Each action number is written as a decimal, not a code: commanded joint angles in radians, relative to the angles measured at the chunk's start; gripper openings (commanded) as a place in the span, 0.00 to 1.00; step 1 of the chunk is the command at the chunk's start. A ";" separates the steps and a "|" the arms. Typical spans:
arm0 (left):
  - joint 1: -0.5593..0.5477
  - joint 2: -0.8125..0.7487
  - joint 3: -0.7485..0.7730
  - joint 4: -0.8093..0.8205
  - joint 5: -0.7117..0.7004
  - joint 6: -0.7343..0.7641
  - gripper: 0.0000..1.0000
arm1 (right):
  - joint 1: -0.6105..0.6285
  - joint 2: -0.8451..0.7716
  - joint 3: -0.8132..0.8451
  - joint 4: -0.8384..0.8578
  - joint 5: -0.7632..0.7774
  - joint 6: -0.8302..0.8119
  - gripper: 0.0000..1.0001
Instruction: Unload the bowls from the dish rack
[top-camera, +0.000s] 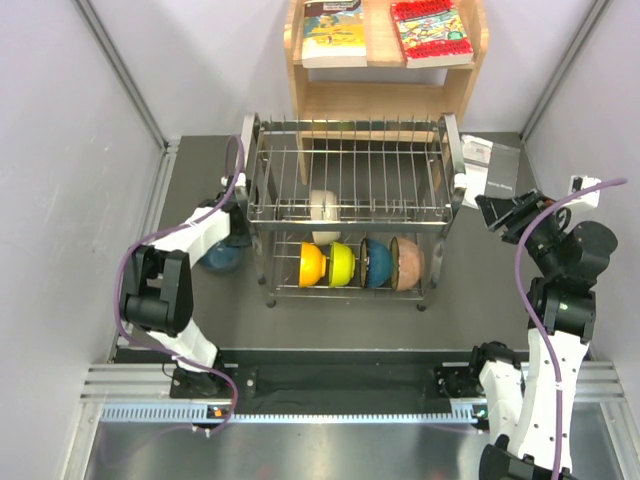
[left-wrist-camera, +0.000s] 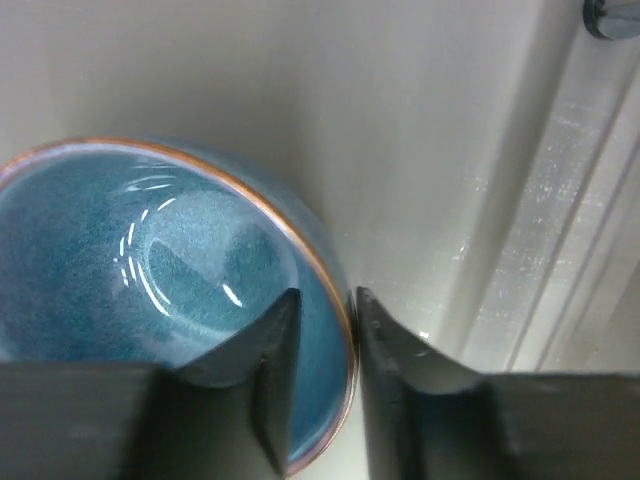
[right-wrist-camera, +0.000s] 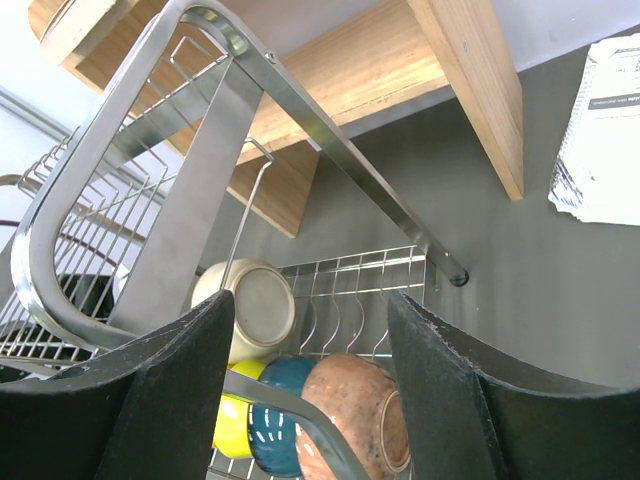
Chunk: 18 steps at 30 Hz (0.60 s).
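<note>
**A:** How far along is the unloading?

**B:** One bowl is out, by the look of it. The large light blue glossy bowl (left-wrist-camera: 150, 260) sits on the dark table (top-camera: 480, 300), just left of the two-tier silver wire dish rack (top-camera: 448, 150). The left gripper (left-wrist-camera: 325, 295) straddles its rim, one finger inside and one outside. The gap is narrow, but whether it pinches cannot be told.

**A:** What is left?

**B:** Five bowls. The cream-white bowl (top-camera: 322, 208) is on the lower tier. The orange bowl (top-camera: 311, 264), lime-yellow bowl (top-camera: 342, 263), teal-blue bowl (top-camera: 377, 263) and pinkish-tan bowl (top-camera: 407, 263) stand on edge in a row in front of it. The right gripper (right-wrist-camera: 310, 300) is spread wide beside the rack, holding nothing.

**A:** Any writing?

**B:** The two colourful books (top-camera: 335, 35) on the wooden shelf (top-camera: 380, 100) and the white printed sheet (top-camera: 490, 165) carry print, but it is too small to read.
</note>
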 joint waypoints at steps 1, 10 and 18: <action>0.007 -0.051 0.006 -0.029 0.000 0.003 0.44 | 0.007 0.004 0.012 0.025 -0.008 -0.008 0.63; 0.061 -0.227 -0.073 0.106 0.048 -0.046 0.58 | 0.007 0.010 0.017 0.027 -0.006 -0.010 0.63; 0.274 -0.627 -0.193 0.243 0.145 -0.155 0.60 | 0.006 0.003 0.004 0.021 0.003 -0.014 0.63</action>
